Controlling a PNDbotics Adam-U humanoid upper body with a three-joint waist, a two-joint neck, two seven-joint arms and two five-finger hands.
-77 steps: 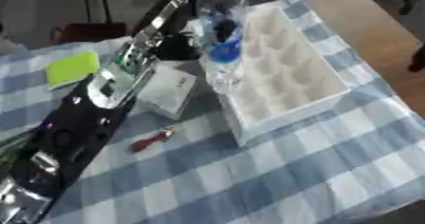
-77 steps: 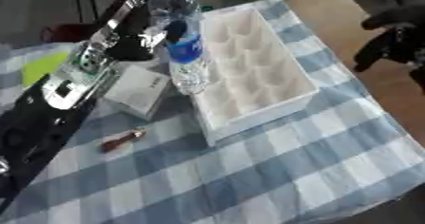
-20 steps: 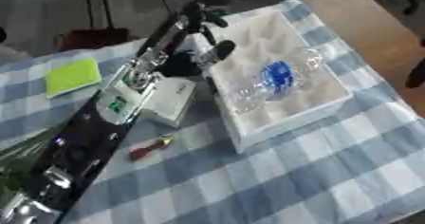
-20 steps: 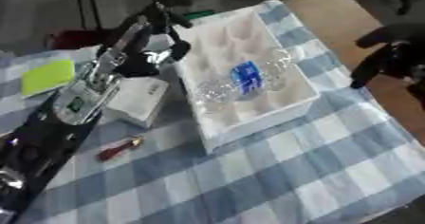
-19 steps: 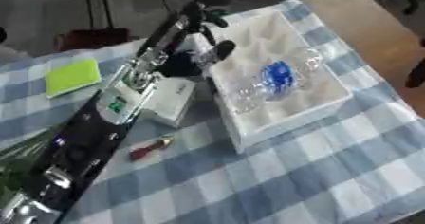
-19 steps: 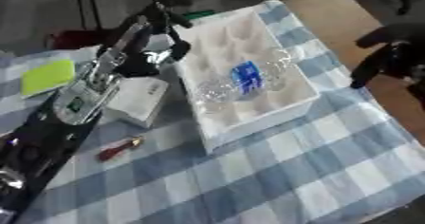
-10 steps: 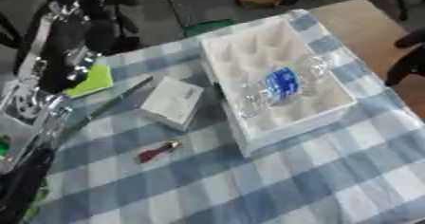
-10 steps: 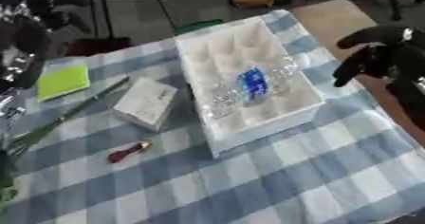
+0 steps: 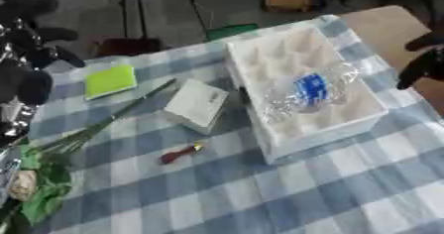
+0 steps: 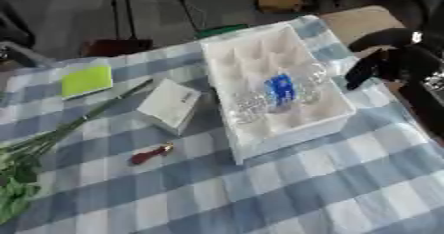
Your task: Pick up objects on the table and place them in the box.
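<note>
Left eye view, item list: white box with moulded hollows, standing on the blue-and-white checked desk; clear plastic bottle with a blue label lies on its side inside the box, label writing too blurred to read. Small white carton sits just left of the box, its print illegible. Green pad lies toward the far left of the cloth. Long green stem runs diagonally from near the carton down to leaves at the left edge, where it is partly cut off. Small red object lies near the carton, on the near side; its kind cannot be made out. Left hand shows at the upper left, raised off the desk, fingers extended, grasping nothing visible, arm partly out of frame. Right hand, best seen in the right eye view, hangs beside the box's right edge, dark fingers bent downward, open and holding nothing, not touching the box
</note>
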